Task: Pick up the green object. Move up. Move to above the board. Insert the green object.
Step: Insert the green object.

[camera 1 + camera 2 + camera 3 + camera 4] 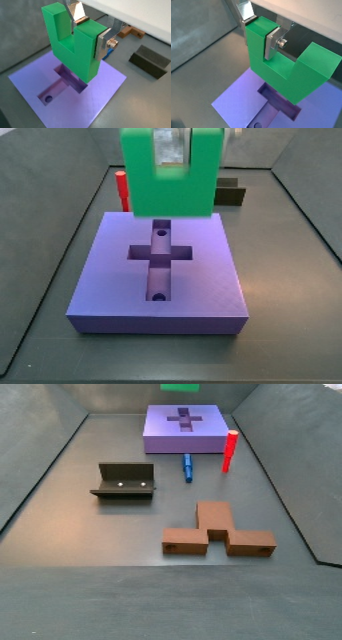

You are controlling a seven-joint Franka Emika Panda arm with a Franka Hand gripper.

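Observation:
The green object (70, 50) is a bright green U-shaped piece. My gripper (89, 31) is shut on one of its prongs, and the silver fingers (270, 44) press both sides of that prong. The piece hangs in the air above the board (100, 92), a lavender-purple slab with a cross-shaped recess (160, 253). In a side view the green object (170, 178) hovers over the far part of the board (107, 278), clear of its top face. In a side view only its lower edge (181, 387) shows, above the board (167, 439).
A thin red peg (229, 449) stands beside the board, with a blue peg (187, 466) lying near it. A dark olive block (150, 62) sits behind the board. The fixture (124, 480) and brown blocks (214, 529) stand on the floor farther away.

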